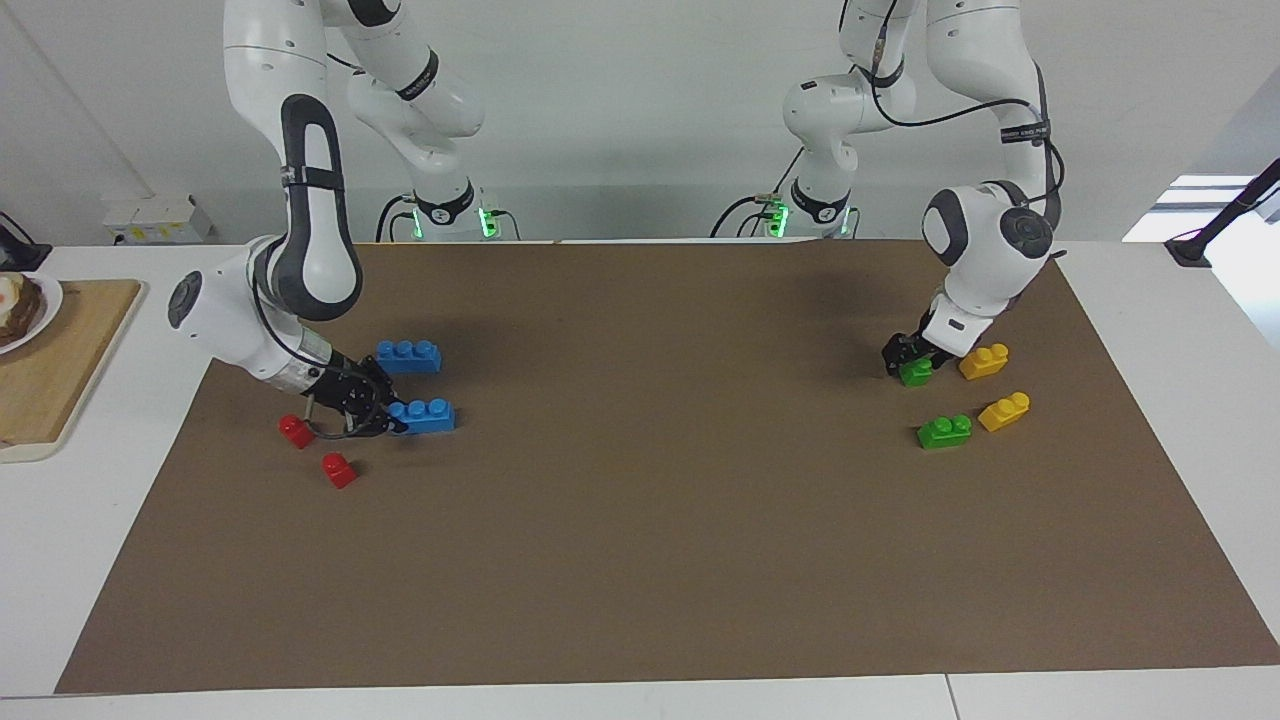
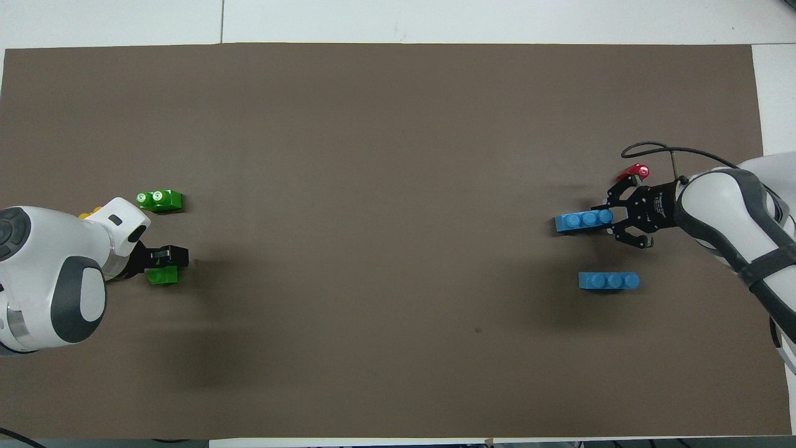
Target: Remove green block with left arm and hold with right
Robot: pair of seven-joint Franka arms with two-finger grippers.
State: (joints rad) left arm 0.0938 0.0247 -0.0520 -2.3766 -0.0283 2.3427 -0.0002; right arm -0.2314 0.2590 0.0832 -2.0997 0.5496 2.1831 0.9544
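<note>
**Left gripper at the green block, right gripper at a blue brick**

We saw a brown mat (image 1: 640, 560) covering most of a white table (image 1: 60, 600). At the left arm's end of the mat, the left gripper (image 1: 908, 362) was down low on the green block (image 1: 916, 372), its black fingers set on either side of it and opening. A second green brick (image 1: 945, 431) lay beside it, closer to the mat's edge away from the robots. Two yellow bricks (image 1: 984, 361) (image 1: 1005, 411) sat next to the green ones, toward the mat's short edge.

At the right arm's end of the mat, the right gripper (image 1: 392, 418) was low at one end of a blue brick (image 1: 424, 416); we could not tell whether its fingers gripped it. Another blue brick (image 1: 408, 356) lay closer to the robots. Two small red bricks (image 1: 296, 431) (image 1: 339, 470) lay near that gripper.

A wooden board (image 1: 50, 370) sat on the bare table off that short edge of the mat.
</note>
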